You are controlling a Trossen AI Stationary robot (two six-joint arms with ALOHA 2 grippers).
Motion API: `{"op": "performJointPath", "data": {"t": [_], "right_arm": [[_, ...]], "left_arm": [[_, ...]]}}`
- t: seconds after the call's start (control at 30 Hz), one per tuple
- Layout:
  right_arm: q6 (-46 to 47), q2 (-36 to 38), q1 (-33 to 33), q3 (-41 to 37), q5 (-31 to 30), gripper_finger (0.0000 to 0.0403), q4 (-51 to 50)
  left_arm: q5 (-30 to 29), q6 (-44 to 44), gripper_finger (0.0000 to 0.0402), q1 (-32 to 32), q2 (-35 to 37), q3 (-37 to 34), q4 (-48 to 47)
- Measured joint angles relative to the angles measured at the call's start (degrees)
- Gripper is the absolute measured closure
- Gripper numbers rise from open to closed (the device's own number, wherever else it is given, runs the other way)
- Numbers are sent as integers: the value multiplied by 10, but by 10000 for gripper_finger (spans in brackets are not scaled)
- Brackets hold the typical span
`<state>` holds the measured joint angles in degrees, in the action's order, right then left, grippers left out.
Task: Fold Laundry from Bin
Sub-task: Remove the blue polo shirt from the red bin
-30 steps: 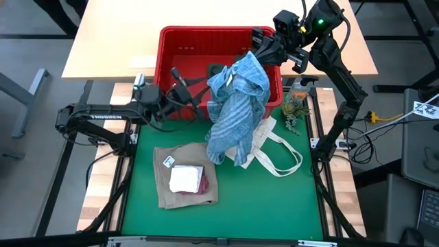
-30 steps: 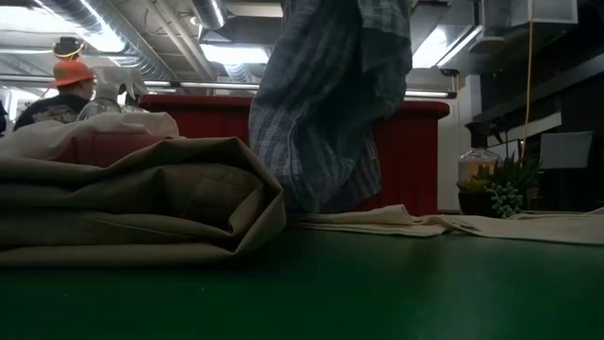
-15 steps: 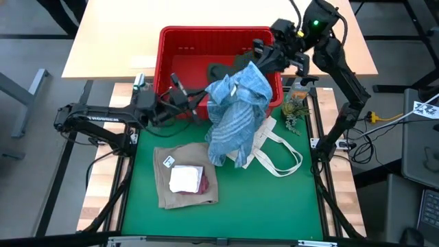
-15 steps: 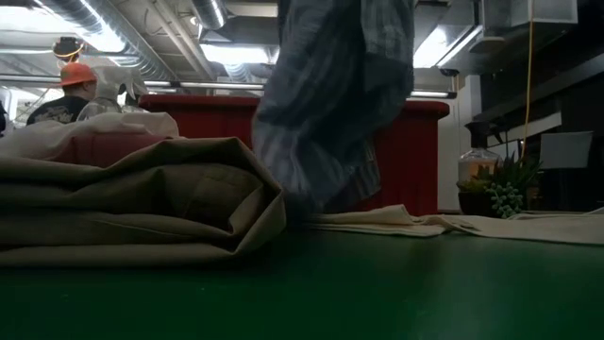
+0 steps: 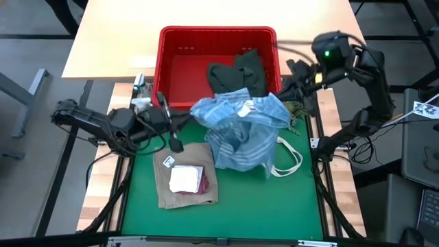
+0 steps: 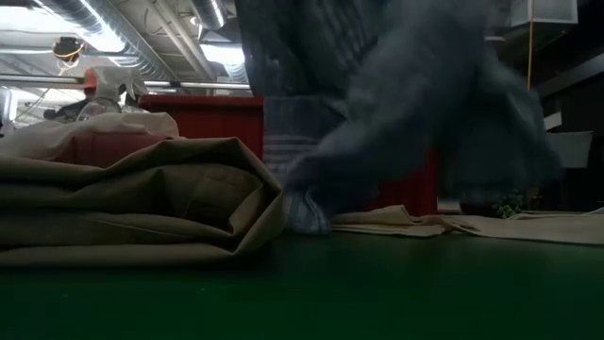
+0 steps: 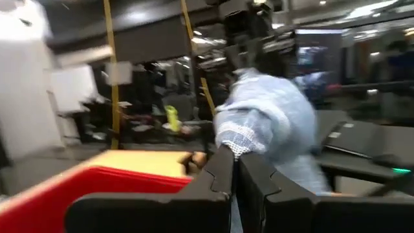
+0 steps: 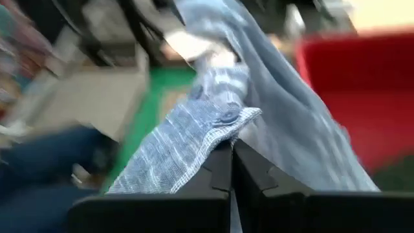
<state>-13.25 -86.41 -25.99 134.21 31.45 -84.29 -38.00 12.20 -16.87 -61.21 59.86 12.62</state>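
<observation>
High view: one striped shirt (image 5: 241, 130) clamped between two hands, left hand (image 5: 186, 121), right hand (image 5: 291, 88); one bin (image 5: 184, 41).

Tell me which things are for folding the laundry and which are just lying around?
For the job:
blue-white striped cloth shirt, held by both grippers
dark green cloth garment
big red plastic bin
folded tan garment
small white cloth
small maroon cloth

Just lying about:
flat white tote bag
small green plant
</observation>
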Motion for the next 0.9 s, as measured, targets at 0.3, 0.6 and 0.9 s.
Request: {"op": "performJointPath", "data": {"t": [0.3, 0.6, 0.9], "right_arm": [[-11, 22, 59, -93, -114, 400, -56], [19, 112, 141, -329, -208, 400, -36], [61, 156, 167, -488, -280, 400, 57]], "left_arm": [[94, -128, 401, -27, -76, 0, -33], [125, -161, 401, -44, -122, 0, -33], [127, -234, 401, -37, -169, 0, -30]]}}
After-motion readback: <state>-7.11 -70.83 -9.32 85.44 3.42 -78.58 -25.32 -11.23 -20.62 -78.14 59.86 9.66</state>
